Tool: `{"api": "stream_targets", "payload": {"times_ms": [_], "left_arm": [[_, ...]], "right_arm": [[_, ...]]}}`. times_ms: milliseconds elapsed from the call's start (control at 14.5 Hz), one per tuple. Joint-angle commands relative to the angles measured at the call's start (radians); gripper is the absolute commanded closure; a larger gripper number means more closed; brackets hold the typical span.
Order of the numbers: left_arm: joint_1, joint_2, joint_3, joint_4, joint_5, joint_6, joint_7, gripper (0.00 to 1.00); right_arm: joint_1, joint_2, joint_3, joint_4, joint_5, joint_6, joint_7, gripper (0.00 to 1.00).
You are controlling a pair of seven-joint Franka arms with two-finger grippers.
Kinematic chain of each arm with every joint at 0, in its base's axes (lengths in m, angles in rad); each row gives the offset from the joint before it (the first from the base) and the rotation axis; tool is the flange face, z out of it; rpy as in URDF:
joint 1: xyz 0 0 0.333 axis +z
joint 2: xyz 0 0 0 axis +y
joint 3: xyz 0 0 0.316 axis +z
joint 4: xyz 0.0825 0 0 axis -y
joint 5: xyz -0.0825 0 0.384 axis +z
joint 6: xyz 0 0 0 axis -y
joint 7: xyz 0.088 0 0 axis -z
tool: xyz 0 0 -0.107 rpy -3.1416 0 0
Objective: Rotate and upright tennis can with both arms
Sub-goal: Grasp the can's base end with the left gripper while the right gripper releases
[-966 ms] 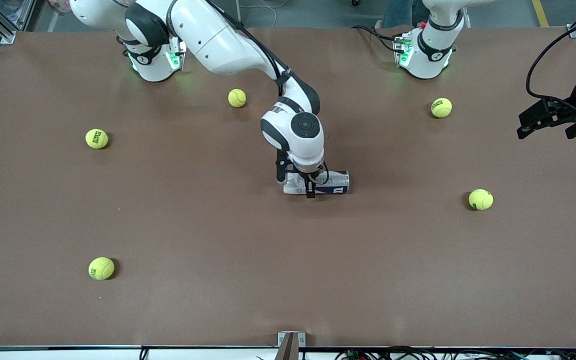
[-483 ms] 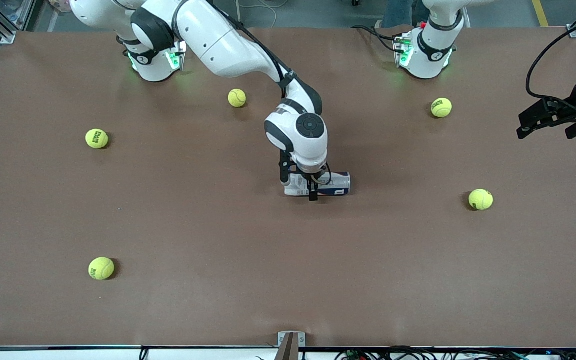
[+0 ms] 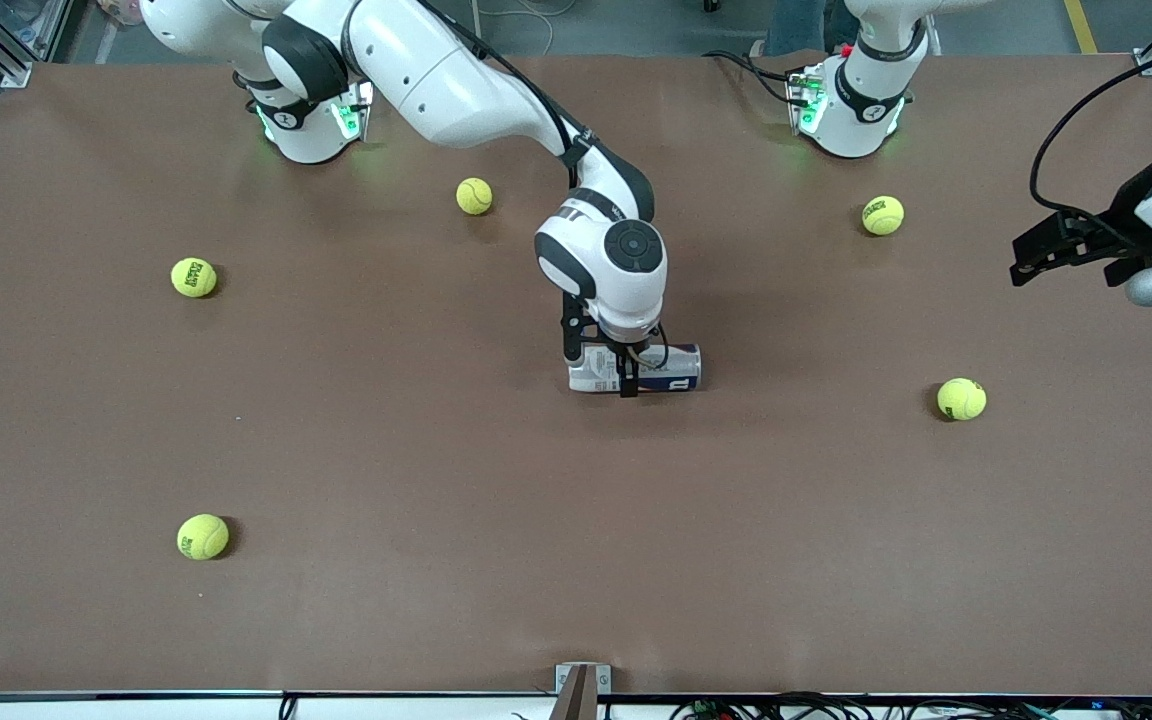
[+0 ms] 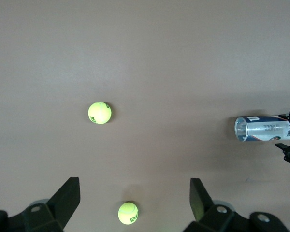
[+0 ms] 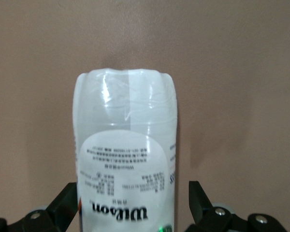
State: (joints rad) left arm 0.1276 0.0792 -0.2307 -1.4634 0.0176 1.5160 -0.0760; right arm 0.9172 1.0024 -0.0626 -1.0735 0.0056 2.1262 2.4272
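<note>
The tennis can [image 3: 671, 368] lies on its side in the middle of the brown table [image 3: 416, 470], its length running toward each arm's end. My right gripper [image 3: 598, 368] stands open astride its white-labelled half, one finger on each side. The right wrist view shows the can [image 5: 125, 145] between the spread fingers [image 5: 198, 198], with a gap on one side. My left gripper [image 3: 1026, 262] hangs open in the air over the table's left-arm end and holds nothing. Its wrist view shows the can [image 4: 263, 129] with its open mouth facing that end, and the left gripper [image 4: 134, 181] is empty.
Several yellow-green tennis balls lie scattered. One [image 3: 961, 399] is toward the left arm's end, one [image 3: 882, 215] near the left base, one [image 3: 474, 196] near the right arm, and two [image 3: 194, 277] [image 3: 203, 536] toward the right arm's end.
My right gripper has opened off the can, which stays lying after a slight shift toward the left arm's end. The left gripper has edged inward over the table.
</note>
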Motion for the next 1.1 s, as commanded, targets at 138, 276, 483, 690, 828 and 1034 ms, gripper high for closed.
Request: {"api": "stream_targets", "payload": {"times_ms": [138, 276, 483, 690, 828, 1034], "left_arm": [[-0.023, 0.056, -0.031, -0.012, 0.002, -0.069, -0.053, 0.00], [-0.055, 0.092, -0.050, -0.024, -0.019, -0.076, -0.073, 0.00], [-0.075, 0.181, -0.050, -0.023, -0.183, -0.066, -0.123, 0.00], [-0.065, 0.276, -0.050, -0.025, -0.303, -0.039, -0.145, 0.00], [-0.059, 0.339, -0.048, -0.034, -0.378, -0.002, -0.145, 0.00], [-0.025, 0.376, -0.048, -0.127, -0.586, 0.129, -0.119, 0.00]], "right_arm": [[-0.004, -0.065, 0.007, 0.035, 0.000, -0.133, 0.023, 0.00], [-0.018, -0.097, 0.009, 0.037, 0.004, -0.166, 0.016, 0.00], [-0.058, -0.140, 0.007, 0.037, 0.008, -0.212, -0.067, 0.00], [-0.122, -0.192, 0.009, 0.035, 0.014, -0.314, -0.321, 0.00], [-0.176, -0.264, 0.003, 0.021, 0.014, -0.402, -0.587, 0.00], [-0.312, -0.356, 0.004, -0.017, 0.069, -0.489, -0.907, 0.00]]}}
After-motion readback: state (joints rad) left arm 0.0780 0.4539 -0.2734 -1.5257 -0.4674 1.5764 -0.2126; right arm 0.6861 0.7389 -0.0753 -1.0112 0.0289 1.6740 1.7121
